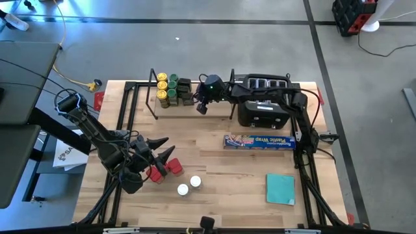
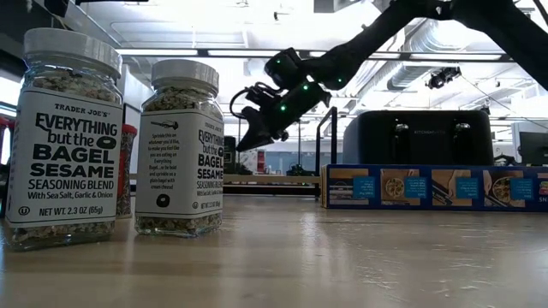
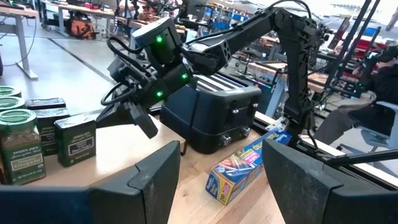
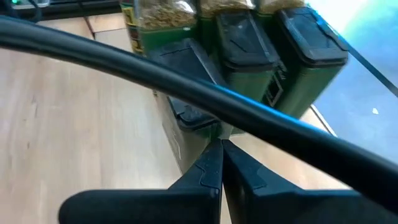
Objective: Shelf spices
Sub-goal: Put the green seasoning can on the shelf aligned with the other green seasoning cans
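Note:
The black rod shelf (image 1: 151, 104) stands at the table's far side. Jars with yellow and green lids (image 1: 166, 88) and small black tins (image 1: 185, 91) stand on its left part. My right gripper (image 1: 203, 106) is shut and empty. It hangs above the shelf floor just right of the tins, pointing at them behind the arm's own black cable. My left gripper (image 1: 161, 149) is open and empty at the near left, well above two red square tins (image 1: 173, 167). Two white-capped jars (image 1: 189, 186) stand upright on the table beside them; they also show in the low view (image 2: 68, 137).
A black toaster (image 1: 263, 107) stands right of the shelf, under the right arm. The long blue plastic-wrap box (image 1: 259, 141) lies in front of it. A flat teal square (image 1: 280, 188) lies at the near right. Bare wood lies between the shelf and the jars.

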Motion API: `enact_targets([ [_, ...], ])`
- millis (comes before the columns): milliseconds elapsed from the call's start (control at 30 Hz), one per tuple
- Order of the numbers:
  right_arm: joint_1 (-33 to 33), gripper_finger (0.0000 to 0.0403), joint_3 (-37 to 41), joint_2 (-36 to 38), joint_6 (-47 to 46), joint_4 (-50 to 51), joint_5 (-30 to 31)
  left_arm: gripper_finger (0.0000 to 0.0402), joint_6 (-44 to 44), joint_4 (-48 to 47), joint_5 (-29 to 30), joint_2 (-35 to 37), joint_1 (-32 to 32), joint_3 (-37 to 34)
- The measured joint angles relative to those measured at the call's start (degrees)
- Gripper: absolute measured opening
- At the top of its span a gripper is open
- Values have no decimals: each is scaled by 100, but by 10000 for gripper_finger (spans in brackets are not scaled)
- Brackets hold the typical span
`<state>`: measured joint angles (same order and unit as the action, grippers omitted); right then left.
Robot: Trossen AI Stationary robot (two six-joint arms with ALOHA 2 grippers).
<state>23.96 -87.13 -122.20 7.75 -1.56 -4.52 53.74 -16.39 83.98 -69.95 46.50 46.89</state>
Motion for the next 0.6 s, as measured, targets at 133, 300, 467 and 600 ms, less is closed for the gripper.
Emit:
enact_targets([
  [133,-77,0,-2,-121,-31,-162,-10,220,2,-4,9,0,0,0],
  [300,-163,0,-1,-199,-24,-290,292,220,4,0,11,0,2,0],
  [467,-165,0,-196,-143,-1,129,403,220,6,-2,4,-2,2,0],
  [600,-187,0,-429,-104,18,615,102,220,6,-5,-19,-2,2,0],
])
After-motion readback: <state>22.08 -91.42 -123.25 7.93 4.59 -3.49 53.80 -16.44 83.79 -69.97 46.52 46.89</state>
